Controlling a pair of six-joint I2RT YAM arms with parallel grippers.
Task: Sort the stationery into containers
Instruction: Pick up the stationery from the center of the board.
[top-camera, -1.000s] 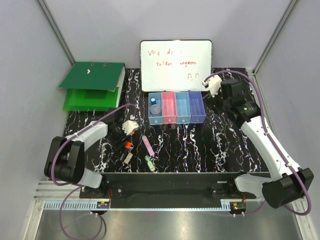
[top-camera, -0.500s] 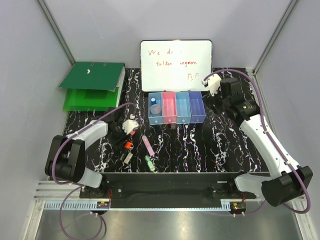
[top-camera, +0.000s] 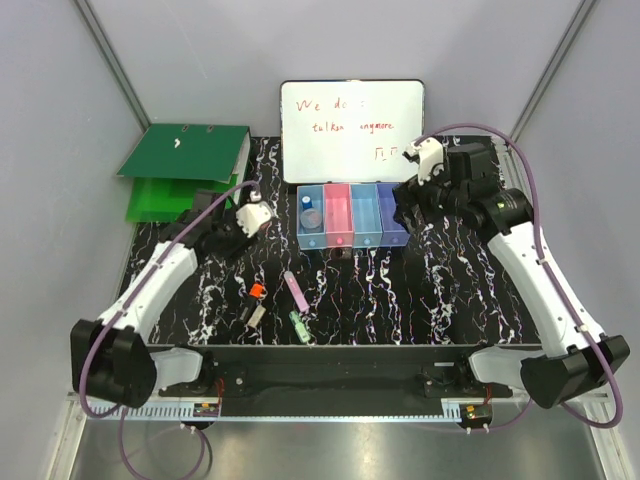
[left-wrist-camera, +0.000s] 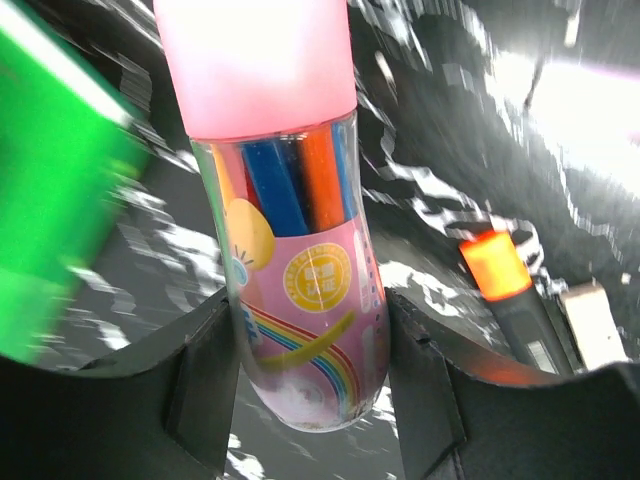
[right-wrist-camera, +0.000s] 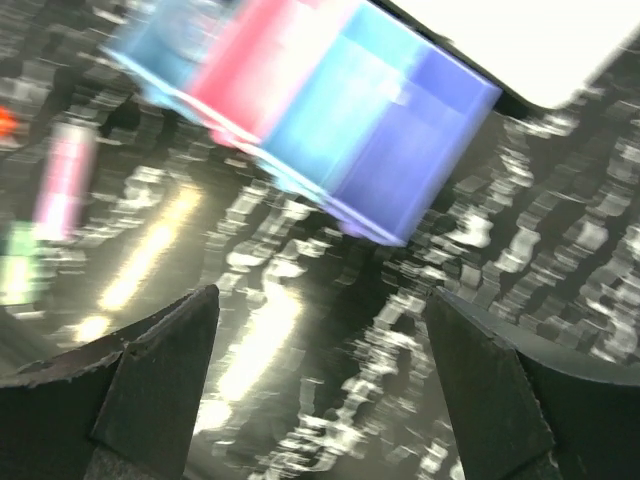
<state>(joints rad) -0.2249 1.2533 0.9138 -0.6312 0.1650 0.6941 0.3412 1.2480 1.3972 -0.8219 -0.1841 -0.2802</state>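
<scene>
Containers: four joined bins (top-camera: 353, 215) in one row on the bench (top-camera: 450, 290), just in front of the whiteboard (top-camera: 351, 128); two light blue, one pink, one purple-blue.
Stationery count: six pieces, one of each kind.
Held item: pink-capped tube (left-wrist-camera: 300, 230), lifted off the bench near the green ring binder (top-camera: 185, 170).
Left fingers (left-wrist-camera: 205, 390): closed on the lower body of the tube, one on each side.
Right fingers (right-wrist-camera: 160, 385): spread wide, nothing between them, just beside the purple-blue end of the row.
Binned: clear bottle with blue cap (top-camera: 310, 215), in the leftmost light blue bin.
Loose on bench: orange-red piece (top-camera: 256, 291), small grey-white block (top-camera: 253, 315), lilac stick (top-camera: 296, 291), green clip-like piece (top-camera: 298, 324), grouped near the front edge.
Left wrist view only: coloured sticks inside the tube, a rainbow label and a round yellow seal.
Right wrist view: bins badly blurred; contents cannot be told.
Writing: red on the whiteboard, top line roughly "We do"; the rest and the seal text are not legible.
</scene>
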